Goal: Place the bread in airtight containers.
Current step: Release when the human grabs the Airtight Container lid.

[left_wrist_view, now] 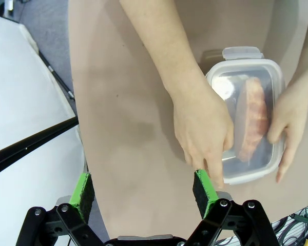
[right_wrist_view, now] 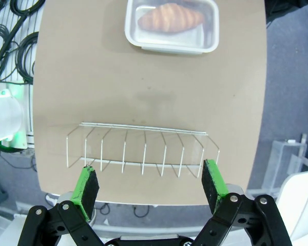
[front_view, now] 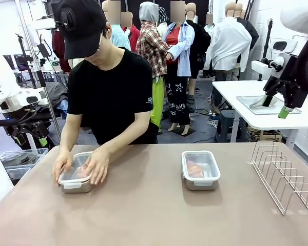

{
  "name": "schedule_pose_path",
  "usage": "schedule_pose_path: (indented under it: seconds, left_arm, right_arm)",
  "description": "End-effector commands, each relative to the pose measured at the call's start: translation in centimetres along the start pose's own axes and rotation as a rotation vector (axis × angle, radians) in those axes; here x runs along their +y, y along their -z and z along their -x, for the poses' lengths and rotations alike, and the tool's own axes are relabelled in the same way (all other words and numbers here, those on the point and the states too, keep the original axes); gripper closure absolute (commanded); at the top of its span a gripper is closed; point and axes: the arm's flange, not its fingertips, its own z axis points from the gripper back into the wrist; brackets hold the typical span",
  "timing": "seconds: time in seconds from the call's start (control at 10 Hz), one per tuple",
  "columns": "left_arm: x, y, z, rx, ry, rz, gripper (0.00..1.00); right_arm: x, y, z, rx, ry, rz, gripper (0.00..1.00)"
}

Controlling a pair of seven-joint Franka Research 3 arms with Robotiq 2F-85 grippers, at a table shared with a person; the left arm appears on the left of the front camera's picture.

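A person's two hands press a clear lid onto the left airtight container, a steel tin with a croissant inside. The left wrist view looks down on this tin, its bread and a hand on the lid. My left gripper hangs open above the table's edge, apart from the tin and holding nothing. A second container stands lidded at mid-table with a croissant in it, also seen as the tin and bread. My right gripper is open and raised high at the right.
A wire rack stands on the table's right side, directly below my right gripper. Clear plastic bins sit off the table's left edge. A white table carrying a tray stands behind at the right.
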Motion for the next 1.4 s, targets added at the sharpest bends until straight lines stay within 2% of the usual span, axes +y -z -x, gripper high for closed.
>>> schedule_pose_path:
  seconds: [0.0, 1.3]
  left_arm:
    - [0.1, -0.14, 0.17, 0.004, -0.007, -0.025, 0.0]
    - [0.1, -0.14, 0.17, 0.004, -0.007, -0.025, 0.0]
  right_arm:
    - [-0.27, -0.01, -0.06, 0.007, 0.003, -0.004, 0.0]
    - [-0.27, -0.01, -0.06, 0.007, 0.003, -0.004, 0.0]
